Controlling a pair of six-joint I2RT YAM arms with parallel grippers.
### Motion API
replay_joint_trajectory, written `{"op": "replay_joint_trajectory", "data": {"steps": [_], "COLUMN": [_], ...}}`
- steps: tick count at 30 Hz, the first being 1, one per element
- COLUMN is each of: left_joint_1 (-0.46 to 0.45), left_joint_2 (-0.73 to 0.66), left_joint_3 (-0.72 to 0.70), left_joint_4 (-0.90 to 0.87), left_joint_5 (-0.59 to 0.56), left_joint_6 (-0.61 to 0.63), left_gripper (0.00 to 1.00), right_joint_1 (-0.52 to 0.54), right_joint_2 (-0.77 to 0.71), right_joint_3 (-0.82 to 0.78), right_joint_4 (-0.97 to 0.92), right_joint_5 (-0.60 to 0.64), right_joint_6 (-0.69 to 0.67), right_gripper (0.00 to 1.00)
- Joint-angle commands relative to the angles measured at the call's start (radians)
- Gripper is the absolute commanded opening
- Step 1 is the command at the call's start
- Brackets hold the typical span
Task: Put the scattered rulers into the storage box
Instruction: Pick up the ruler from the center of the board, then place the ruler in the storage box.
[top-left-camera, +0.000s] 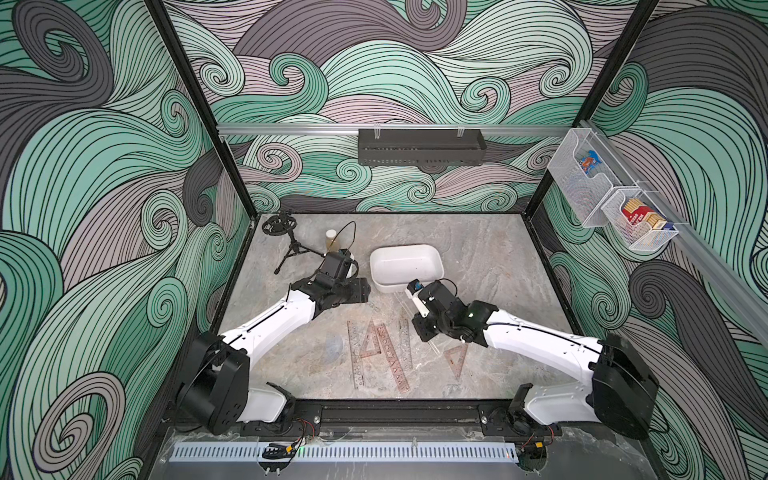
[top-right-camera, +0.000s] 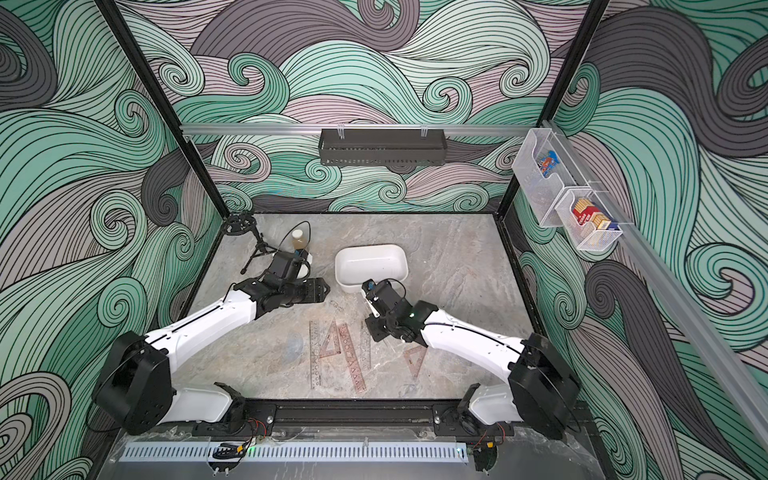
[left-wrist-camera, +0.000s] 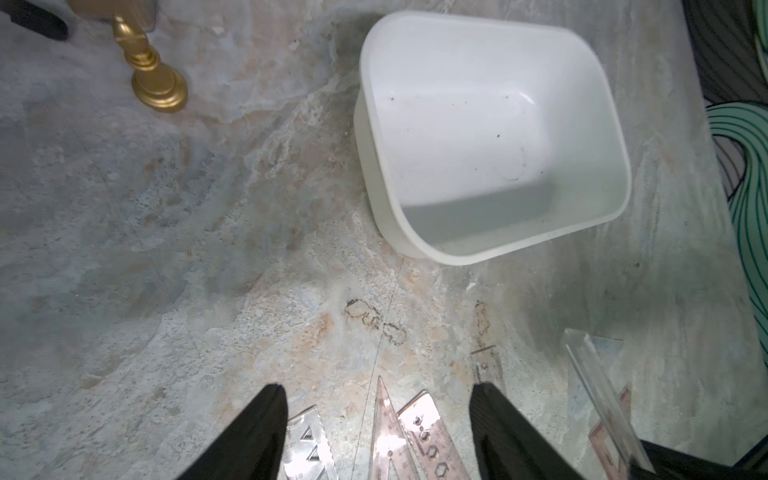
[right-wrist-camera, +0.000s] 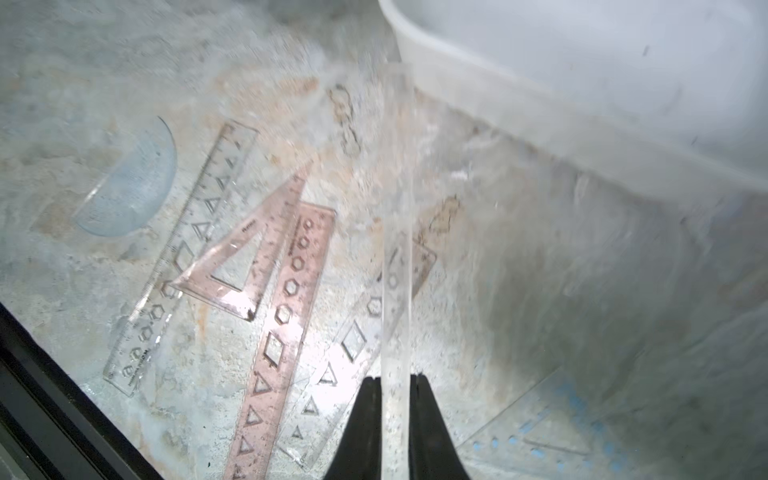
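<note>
Rulers (top-left-camera: 392, 359) were the job, and one clear straight ruler (right-wrist-camera: 397, 249) was off the worktop (top-left-camera: 478, 257), pinched edge-on between the right jaws, which were shut on its near part. Its free end pointed at the near wall of the white box (right-wrist-camera: 582, 104). Blur hid whether the two touched. The left jaws stood wide apart with nothing between them, hovering left of the box over bare stone.

Beyond the grip, the box (left-wrist-camera: 478, 224) sat far of centre and looked empty. The other pieces lay flat in the near middle: a long clear strip (right-wrist-camera: 178, 257), a pinkish set square (right-wrist-camera: 245, 257) partly over it, a pinkish long strip (right-wrist-camera: 282, 328) and another clear strip (right-wrist-camera: 357, 332) beneath the held one. A small set square (top-left-camera: 456, 358) lay to their right and a bluish half-round protractor (right-wrist-camera: 129, 187) to their left.

The step in hand seemed to be carrying the first piece to the box. The next move probably called for raising the free end above the near rim, then carrying it over the hollow before letting go. Being long, the strip might end up propped on the rim.
</note>
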Motion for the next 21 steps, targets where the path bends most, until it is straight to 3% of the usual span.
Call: {"op": "replay_joint_trajectory", "data": {"steps": [1,10,13,21], "left_joint_1": [0.007,0.008,0.009,0.017], "left_joint_2": [-0.041,-0.058,-0.042,0.013], "left_joint_3": [0.006,-0.004,-0.002,0.025], "left_joint_4": [-0.018,-0.005,-0.005,0.025], "left_joint_5": [0.022,0.038,0.026,0.014], "left_joint_6": [0.0,-0.001,0.0,-0.024], "left_gripper": [0.73,0.73,0.73,0.73], "right_joint_1": [-0.053,-0.206,-0.232,-0.275], "right_joint_2": [0.033,0.338,0.442,0.681], "right_joint_3": [0.112,0.478,0.58,0.774], "right_joint_4": [-0.017,-0.022,-0.022,-0.02], "right_joint_5": [-0.033,0.032,0.143,0.177], "right_joint_6": [-0.263,-0.742,-0.873,-1.019], "right_gripper": [0.0,0.0,0.0,0.0]}}
